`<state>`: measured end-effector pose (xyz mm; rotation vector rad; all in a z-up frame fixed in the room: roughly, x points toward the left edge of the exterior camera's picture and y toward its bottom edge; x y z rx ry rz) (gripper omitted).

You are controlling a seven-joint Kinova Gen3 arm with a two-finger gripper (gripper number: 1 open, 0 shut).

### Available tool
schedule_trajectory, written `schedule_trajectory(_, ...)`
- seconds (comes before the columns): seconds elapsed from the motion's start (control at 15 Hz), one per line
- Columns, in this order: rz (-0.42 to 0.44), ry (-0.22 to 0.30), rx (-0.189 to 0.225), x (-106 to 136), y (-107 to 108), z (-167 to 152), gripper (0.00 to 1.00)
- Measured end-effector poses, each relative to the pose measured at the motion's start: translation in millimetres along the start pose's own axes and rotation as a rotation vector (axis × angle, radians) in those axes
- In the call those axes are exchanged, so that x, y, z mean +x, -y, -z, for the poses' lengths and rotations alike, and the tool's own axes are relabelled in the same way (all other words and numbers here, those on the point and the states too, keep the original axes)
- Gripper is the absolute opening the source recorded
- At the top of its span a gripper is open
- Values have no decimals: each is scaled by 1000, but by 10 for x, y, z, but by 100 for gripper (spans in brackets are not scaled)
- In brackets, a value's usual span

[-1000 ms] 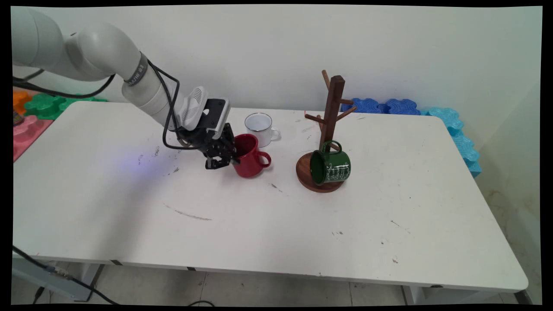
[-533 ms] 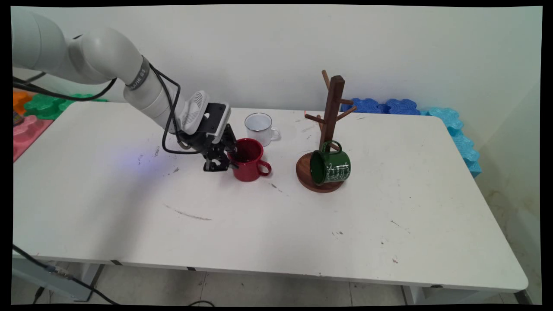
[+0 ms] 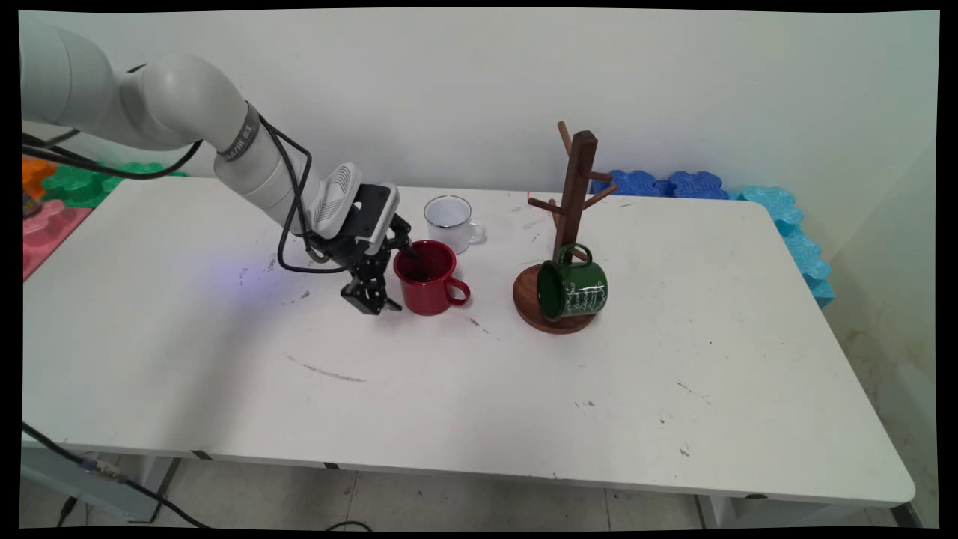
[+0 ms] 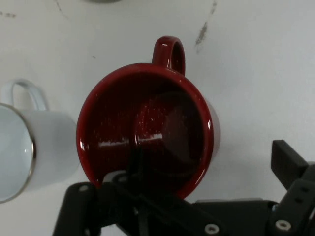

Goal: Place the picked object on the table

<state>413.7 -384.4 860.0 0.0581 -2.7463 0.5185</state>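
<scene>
Claw [image 3: 389, 281] spread astride the glossy speckled red mug's [image 3: 426, 284] rounded rim.

Arm [image 3: 172, 105]: white, rounded tubular links; grey band with dark lettering near wrist. Black cables [image 3: 288, 202] loop from forearm down to wrist; further black cable trails from upper link. Wrist module [image 3: 333, 196]: white, ribbed vent slots, black face plate. Gripper [image 3: 389, 281]: black jointed linkage. Hand view: black linkage bars [image 4: 162, 211], silver screw heads [image 4: 212, 229] at pivots, thin black cable between bars.
</scene>
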Motion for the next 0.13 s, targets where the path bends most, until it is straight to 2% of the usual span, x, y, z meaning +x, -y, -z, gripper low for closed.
schedule_trajectory(0.13, -4, -1, -1, 0, -9, 1, 100)
